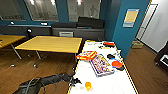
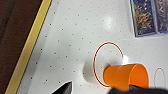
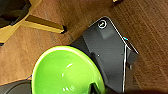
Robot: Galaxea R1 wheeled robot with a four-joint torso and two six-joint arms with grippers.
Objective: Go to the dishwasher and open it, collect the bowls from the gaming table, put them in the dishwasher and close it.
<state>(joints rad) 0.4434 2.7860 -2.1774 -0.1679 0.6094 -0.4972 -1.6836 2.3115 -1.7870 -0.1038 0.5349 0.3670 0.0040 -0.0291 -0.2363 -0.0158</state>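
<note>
Step in hand: collecting bowls off the gaming table (image 1: 107, 82), which fills the lower right of the head frame.

The left gripper (image 1: 75, 81) sits at the table's near-left edge, just beside the orange bowl (image 1: 88, 85). It looks open to me, with one dark fingertip (image 2: 65, 87) well apart from the bowl, which stands upright by a red ring.

The right gripper (image 3: 93, 88) holds the green bowl (image 3: 66, 72) by its rim, over wood floor and the robot's dark base (image 3: 107, 50).

Next move calls for squaring the left jaws around the orange rim.

Head view adds game boxes (image 1: 101, 65) and the yellow tables (image 1: 51, 43). The wrist views add the grip detail.
</note>
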